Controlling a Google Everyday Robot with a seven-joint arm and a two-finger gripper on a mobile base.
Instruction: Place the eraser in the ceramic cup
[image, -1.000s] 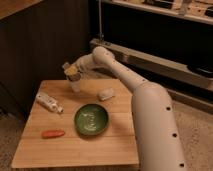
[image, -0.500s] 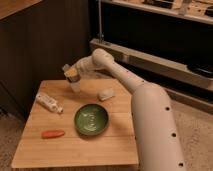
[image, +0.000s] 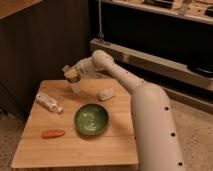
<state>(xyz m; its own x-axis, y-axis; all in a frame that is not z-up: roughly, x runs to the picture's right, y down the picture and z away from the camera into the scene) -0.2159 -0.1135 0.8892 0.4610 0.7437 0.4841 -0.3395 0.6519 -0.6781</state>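
The ceramic cup (image: 75, 88) is small, white and plain, and stands upright at the back edge of the wooden table (image: 115, 145). My gripper (image: 71, 75) hangs right above the cup's mouth, at the end of the white arm (image: 125, 80) that reaches in from the right. A yellowish patch shows at the gripper's tip; I cannot tell what it is. A small pale block (image: 105, 93) lies on the table to the right of the cup. I cannot tell whether it is the eraser.
A dark green bowl (image: 91, 119) sits mid-table. A white bottle (image: 49, 102) lies on its side at the left. An orange carrot-like item (image: 52, 134) lies near the front left. A dark wall stands behind the table, with a shelf unit at the right.
The gripper has come down a little over the cup. Everything else on the table is where it was.
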